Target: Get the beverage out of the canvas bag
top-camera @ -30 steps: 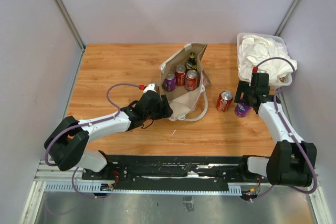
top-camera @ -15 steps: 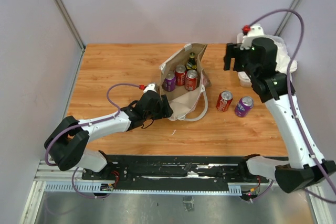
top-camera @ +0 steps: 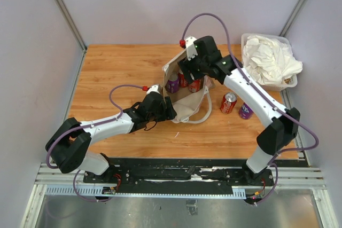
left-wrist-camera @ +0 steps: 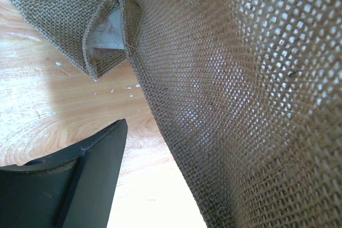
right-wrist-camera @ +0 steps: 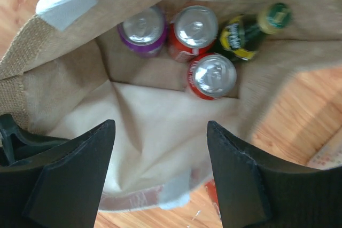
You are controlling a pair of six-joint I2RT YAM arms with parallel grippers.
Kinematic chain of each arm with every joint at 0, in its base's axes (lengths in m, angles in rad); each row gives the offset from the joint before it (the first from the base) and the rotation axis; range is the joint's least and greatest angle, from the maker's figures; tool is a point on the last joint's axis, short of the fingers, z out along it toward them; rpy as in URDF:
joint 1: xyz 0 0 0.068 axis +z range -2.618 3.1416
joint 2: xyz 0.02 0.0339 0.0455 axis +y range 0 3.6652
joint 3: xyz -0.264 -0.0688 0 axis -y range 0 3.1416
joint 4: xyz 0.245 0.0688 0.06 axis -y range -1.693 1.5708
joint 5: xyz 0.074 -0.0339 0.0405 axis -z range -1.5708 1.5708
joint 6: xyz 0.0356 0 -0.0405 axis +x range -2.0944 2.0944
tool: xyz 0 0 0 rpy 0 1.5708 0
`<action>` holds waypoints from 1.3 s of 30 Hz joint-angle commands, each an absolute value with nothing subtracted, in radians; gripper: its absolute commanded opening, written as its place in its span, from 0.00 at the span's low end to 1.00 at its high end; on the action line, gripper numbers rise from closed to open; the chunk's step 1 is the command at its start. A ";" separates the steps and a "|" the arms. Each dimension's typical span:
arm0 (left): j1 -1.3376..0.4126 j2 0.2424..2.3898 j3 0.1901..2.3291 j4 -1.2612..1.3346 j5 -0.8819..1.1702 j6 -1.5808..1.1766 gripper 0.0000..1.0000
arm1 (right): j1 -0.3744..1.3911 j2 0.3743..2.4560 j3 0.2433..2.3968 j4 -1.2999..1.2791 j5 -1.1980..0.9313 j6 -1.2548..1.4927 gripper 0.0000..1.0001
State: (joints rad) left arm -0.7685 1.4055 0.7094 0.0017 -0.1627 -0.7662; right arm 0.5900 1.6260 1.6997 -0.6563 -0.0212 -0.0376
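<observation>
The canvas bag [top-camera: 188, 105] stands open at mid-table. In the right wrist view the bag [right-wrist-camera: 64, 78] holds a purple can [right-wrist-camera: 141, 28], two red cans [right-wrist-camera: 193, 25] [right-wrist-camera: 212, 76] and a dark green bottle [right-wrist-camera: 243, 33], all at its far end. My right gripper [right-wrist-camera: 160, 132] hangs open and empty above the bag's mouth [top-camera: 189, 76]. My left gripper [top-camera: 169, 111] is at the bag's near left corner. One black finger [left-wrist-camera: 91, 174] shows apart from the burlap wall [left-wrist-camera: 240, 105]. The other finger is hidden by the fabric.
A red can [top-camera: 228, 102] and a purple can [top-camera: 245, 112] stand on the table right of the bag. A clear plastic bin of white cloth [top-camera: 270, 60] sits at the back right. Grey walls enclose the table on three sides.
My right arm left the purple can on the table, rose, and swung left to hang over the bag's mouth. The left arm and the bag have not moved.
</observation>
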 commanded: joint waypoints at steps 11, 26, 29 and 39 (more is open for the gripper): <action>-0.775 1.389 0.721 -0.029 -0.189 -0.753 0.76 | 0.616 1.891 1.824 -0.691 -0.002 -0.068 0.74; -0.775 1.390 0.722 -0.044 -0.195 -0.753 0.76 | 0.512 1.958 1.797 -0.673 0.062 -0.037 0.90; -0.775 1.392 0.723 -0.044 -0.195 -0.751 0.76 | 0.503 1.976 1.788 -0.673 0.074 -0.037 0.91; -0.775 1.409 0.720 -0.038 -0.195 -0.748 0.76 | 0.495 2.047 1.775 -0.663 0.140 -0.032 0.99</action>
State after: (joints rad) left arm -0.7681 1.3888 0.7124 -0.0048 -0.1825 -0.7670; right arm 0.5293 2.0022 1.7905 -0.6350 0.0784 -0.0380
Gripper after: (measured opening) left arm 0.759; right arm 0.996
